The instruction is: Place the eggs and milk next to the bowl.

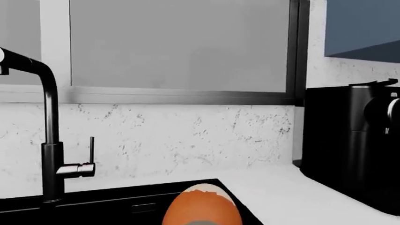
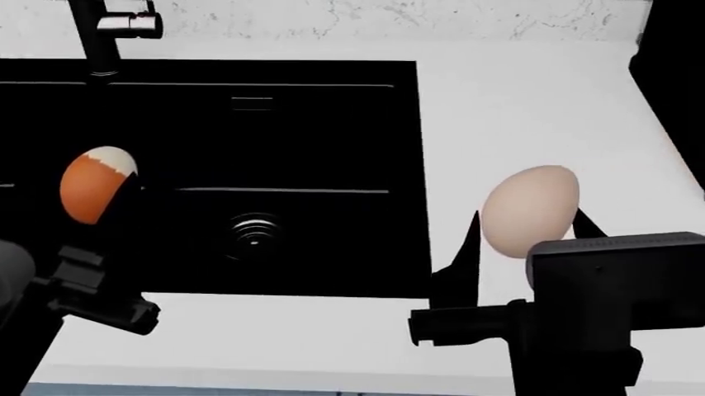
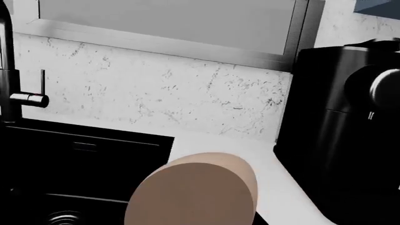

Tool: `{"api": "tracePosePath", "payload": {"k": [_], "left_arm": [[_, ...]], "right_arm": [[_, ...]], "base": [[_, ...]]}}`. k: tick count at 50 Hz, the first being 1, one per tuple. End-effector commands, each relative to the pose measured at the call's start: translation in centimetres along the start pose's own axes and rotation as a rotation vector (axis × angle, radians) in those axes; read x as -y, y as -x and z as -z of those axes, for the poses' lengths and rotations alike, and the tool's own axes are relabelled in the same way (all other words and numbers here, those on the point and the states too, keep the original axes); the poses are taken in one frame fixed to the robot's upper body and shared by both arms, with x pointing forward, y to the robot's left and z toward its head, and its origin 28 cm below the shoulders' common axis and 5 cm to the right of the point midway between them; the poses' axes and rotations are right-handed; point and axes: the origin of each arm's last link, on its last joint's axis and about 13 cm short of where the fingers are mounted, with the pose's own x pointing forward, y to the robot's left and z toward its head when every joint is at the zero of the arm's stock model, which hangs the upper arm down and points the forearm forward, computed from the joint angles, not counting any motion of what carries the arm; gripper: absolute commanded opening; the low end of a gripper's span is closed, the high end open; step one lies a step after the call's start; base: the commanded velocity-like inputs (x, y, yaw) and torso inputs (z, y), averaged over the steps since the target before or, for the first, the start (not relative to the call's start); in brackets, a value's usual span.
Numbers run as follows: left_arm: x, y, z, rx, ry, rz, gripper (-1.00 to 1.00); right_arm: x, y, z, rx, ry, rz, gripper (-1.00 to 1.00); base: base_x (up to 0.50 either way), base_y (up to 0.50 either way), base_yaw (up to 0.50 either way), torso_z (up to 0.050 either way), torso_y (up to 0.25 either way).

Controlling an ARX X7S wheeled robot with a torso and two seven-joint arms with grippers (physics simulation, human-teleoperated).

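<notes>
Over the black sink [image 2: 330, 124], the left gripper [image 2: 94, 206] clasps the orange-brown egg [image 2: 97, 184] and, over the white counter, the right gripper [image 2: 527, 235] pinches the pale egg [image 2: 530, 211], 2 light, smooth, fragile shells likely best gripped gently across their middles.

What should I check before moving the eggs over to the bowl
1. Left gripper holds the orange egg: ok.
2. Right gripper holds the pale egg, jaws either side: ok.
3. Orange egg hangs over the black sink, so a drop would land in the basin: not ok.
4. Bowl located: cannot tell, not in any view.
5. Milk located: cannot tell, not in view.
6. Coffee machine stands on the counter at the right: keep clear.
</notes>
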Motion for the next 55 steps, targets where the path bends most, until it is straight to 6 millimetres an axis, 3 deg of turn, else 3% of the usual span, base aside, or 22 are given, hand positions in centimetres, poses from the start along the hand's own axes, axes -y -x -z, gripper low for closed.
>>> {"api": "tracePosePath", "payload": {"k": [1, 55], "left_arm": [[0.01, 0.2, 0.01, -0.002, 0.021, -0.003, -1.0], [0.05, 0.2, 0.7, 0.001, -0.041, 0.012, -1.0]], "right_arm": [[-0.01, 0.0, -0.02, 0.001, 0.021, -0.004, -1.0], [0.07, 0.46, 0.08, 0.009, 0.008, -0.009, -1.0]], "base": [[0.0, 0.5, 0.0, 0.0, 0.0], [0.0, 0.5, 0.0, 0.0, 0.0]]}}
